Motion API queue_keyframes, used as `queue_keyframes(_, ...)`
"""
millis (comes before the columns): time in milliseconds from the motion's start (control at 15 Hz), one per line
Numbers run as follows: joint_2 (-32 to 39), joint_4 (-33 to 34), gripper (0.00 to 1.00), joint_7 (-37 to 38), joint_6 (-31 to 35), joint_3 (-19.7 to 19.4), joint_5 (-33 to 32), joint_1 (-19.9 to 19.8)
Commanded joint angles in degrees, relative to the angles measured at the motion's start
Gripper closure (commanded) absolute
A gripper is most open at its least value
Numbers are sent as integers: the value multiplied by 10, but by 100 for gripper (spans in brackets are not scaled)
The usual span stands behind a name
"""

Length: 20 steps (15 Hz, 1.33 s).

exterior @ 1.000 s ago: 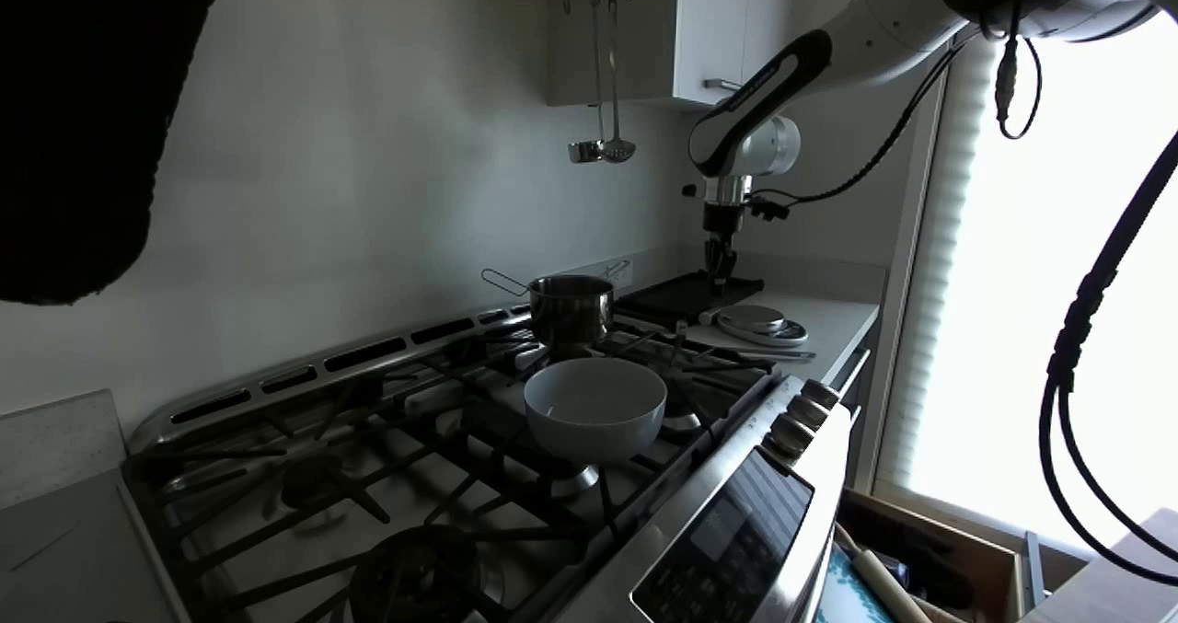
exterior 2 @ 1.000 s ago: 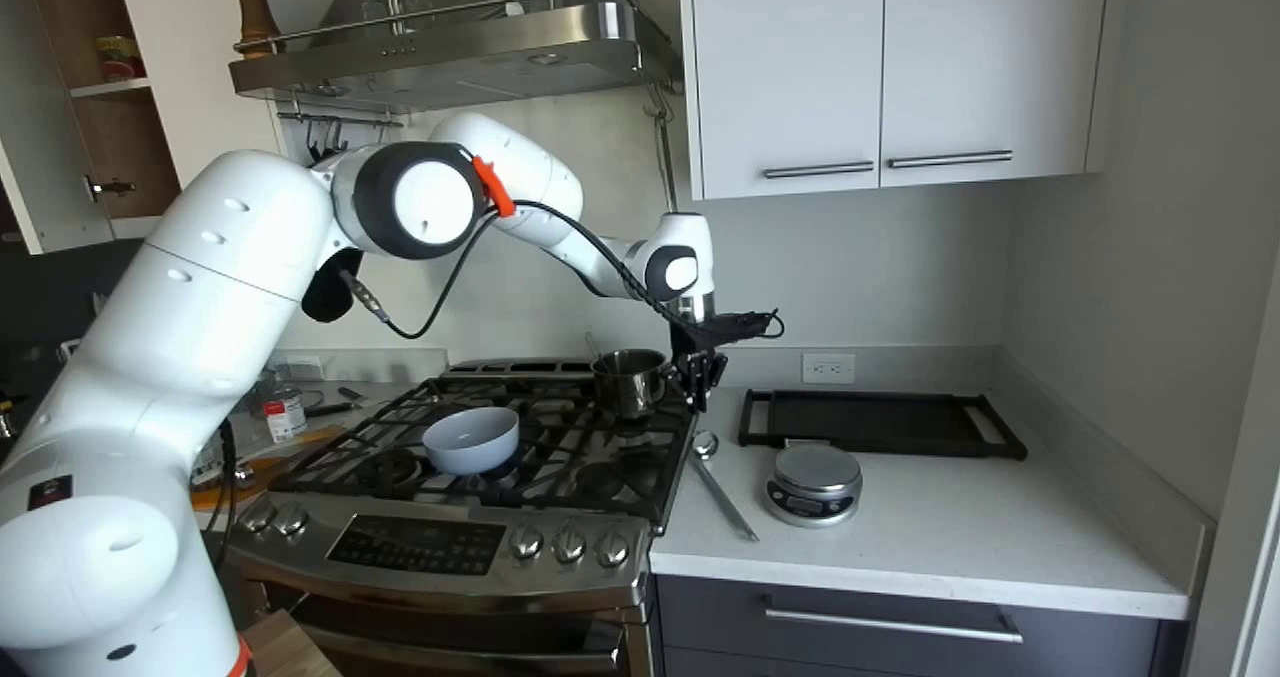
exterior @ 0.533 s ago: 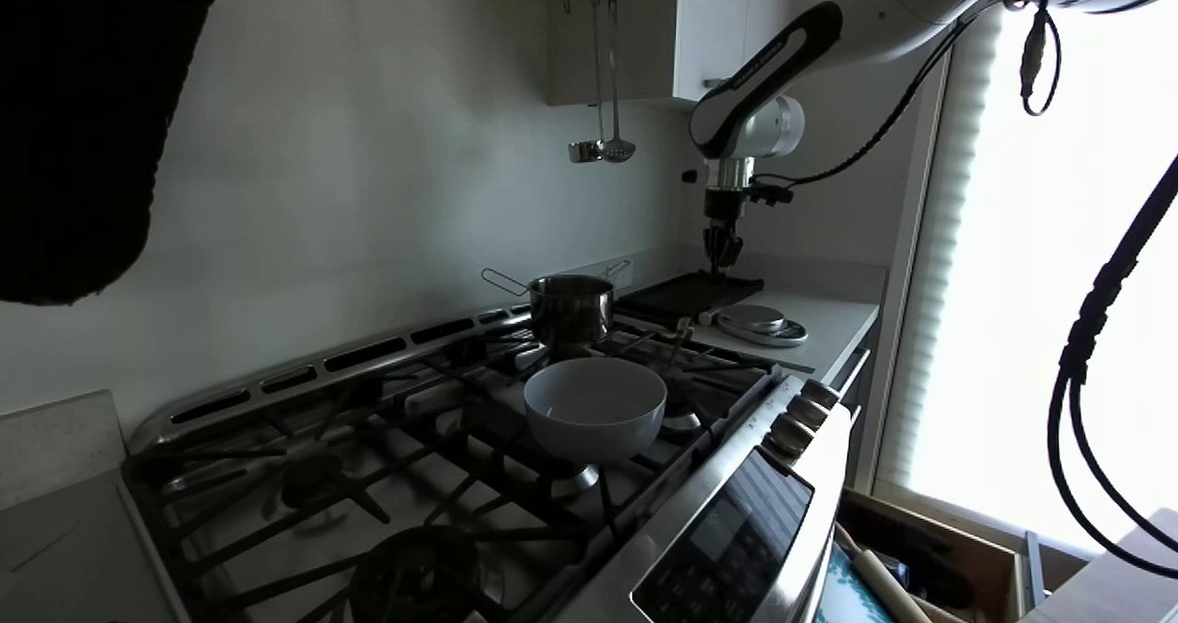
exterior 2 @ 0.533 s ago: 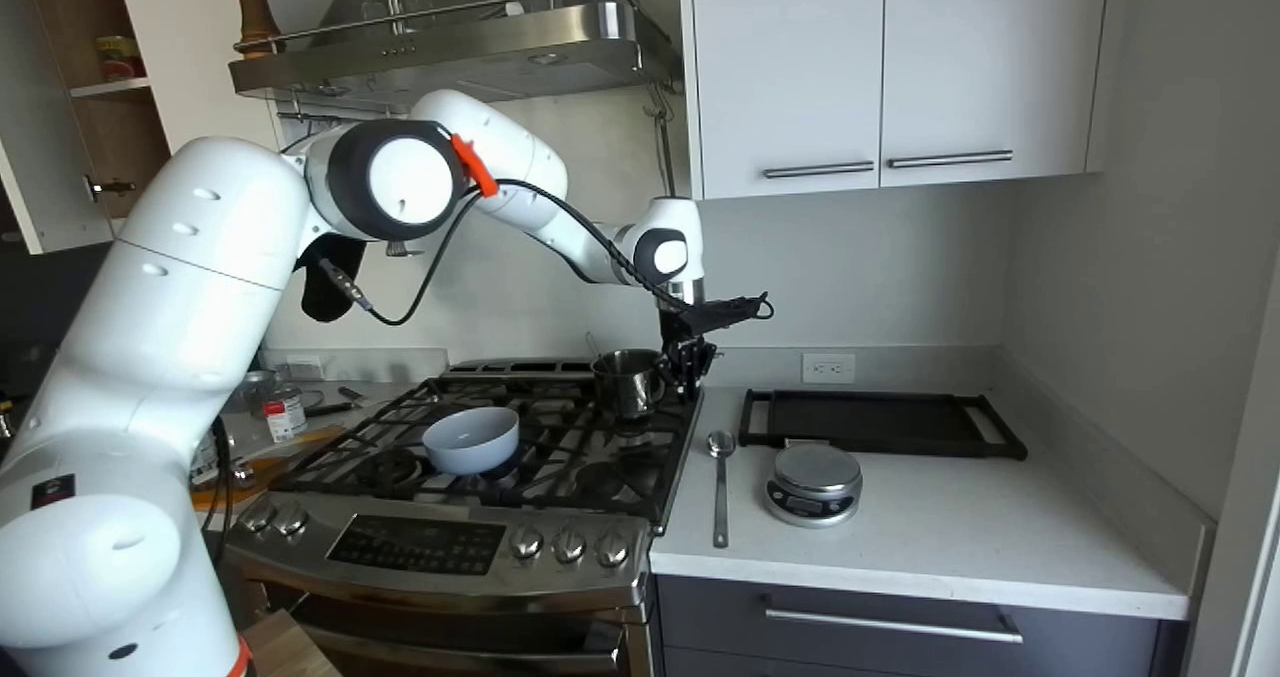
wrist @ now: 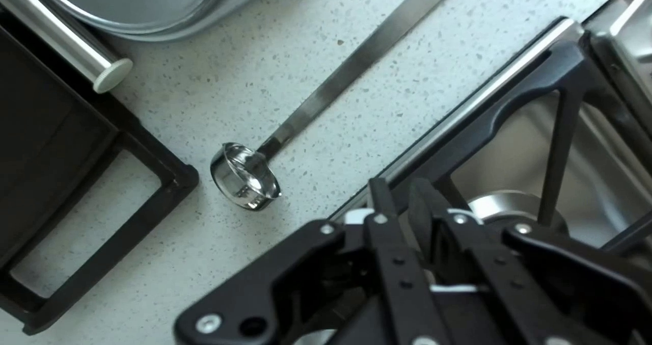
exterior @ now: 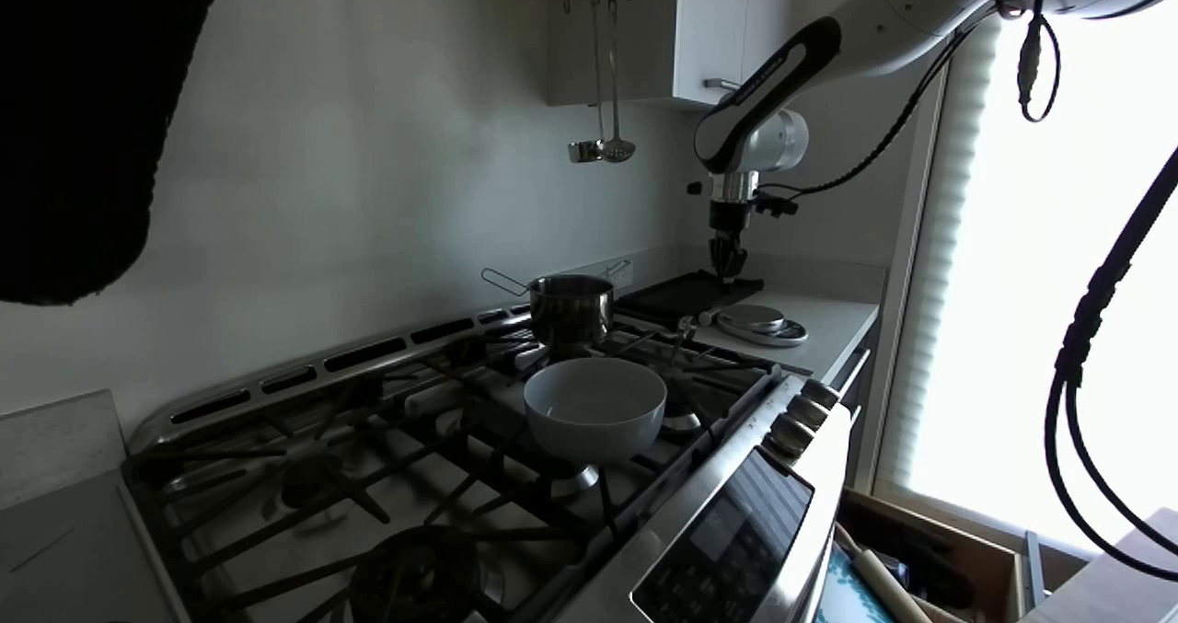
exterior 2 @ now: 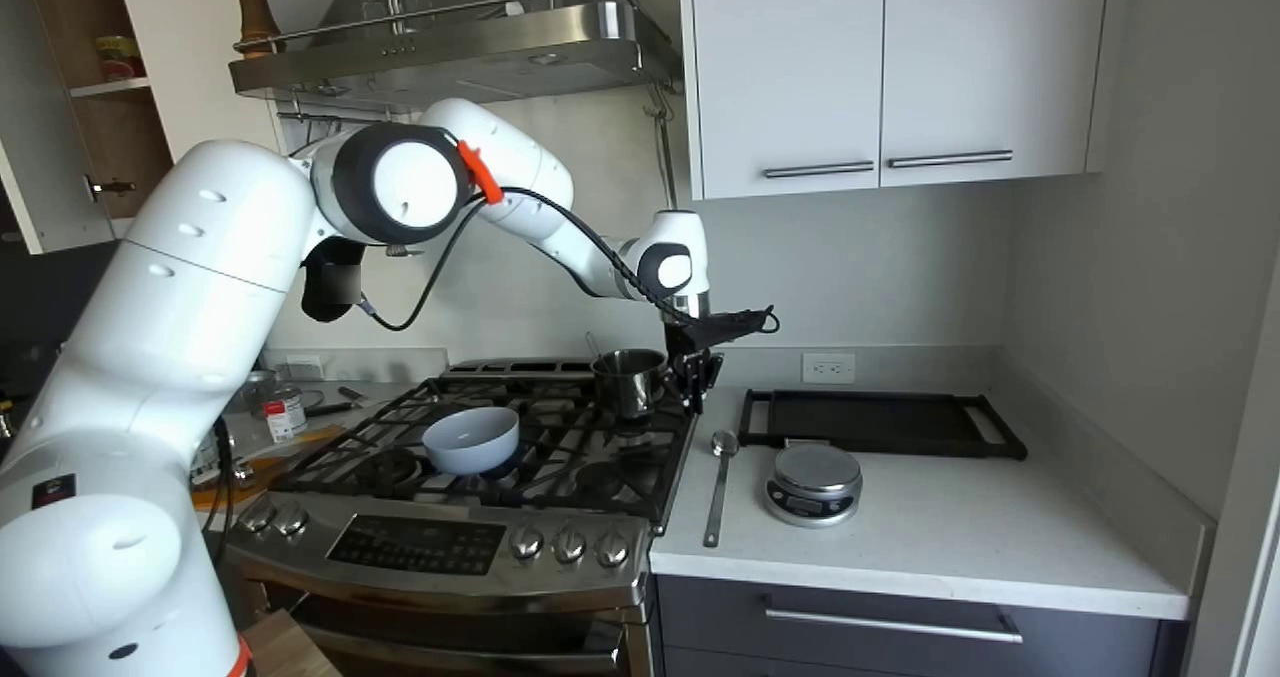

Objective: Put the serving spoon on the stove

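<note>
The serving spoon, steel with a deep round bowl and long flat handle, lies on the white counter just right of the stove in an exterior view (exterior 2: 717, 492). In the wrist view the spoon (wrist: 340, 82) runs diagonally up right from its bowl. The stove shows in both exterior views (exterior: 681, 503) (exterior 2: 537, 517), and its near grate in the wrist view (wrist: 468, 146). My gripper (exterior 2: 697, 405) points down beside the pot, behind the spoon's bowl. In the wrist view my gripper (wrist: 400, 184) has a narrow gap between its fingertips, nothing in it.
A steel pot (exterior 2: 628, 385) and a white bowl (exterior 2: 470, 440) stand on the grates. A black griddle tray (exterior 2: 860, 422) and a kitchen scale (exterior 2: 815, 482) sit right of the spoon. Utensils (exterior: 615, 149) hang on the back wall side.
The spoon has turned on the counter: its handle's near end swung left and its bowl shifted slightly right. My gripper rose a little, then came down again.
</note>
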Motion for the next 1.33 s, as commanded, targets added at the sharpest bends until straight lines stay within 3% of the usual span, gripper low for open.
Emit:
queue_keyframes(0, 23, 7, 55, 61, 28, -14, 6, 5)
queue_keyframes(467, 90, 93, 3, 210, -14, 10, 107, -14)
queue_keyframes(733, 104, 115, 0, 290, -15, 20, 152, -25)
queue_keyframes(800, 92, 95, 0, 261, 1, 15, 122, -19)
queue_keyframes(1133, 96, 102, 0, 286, -1, 21, 135, -23)
queue_keyframes(1267, 105, 114, 0, 390, 2, -11, 117, 2)
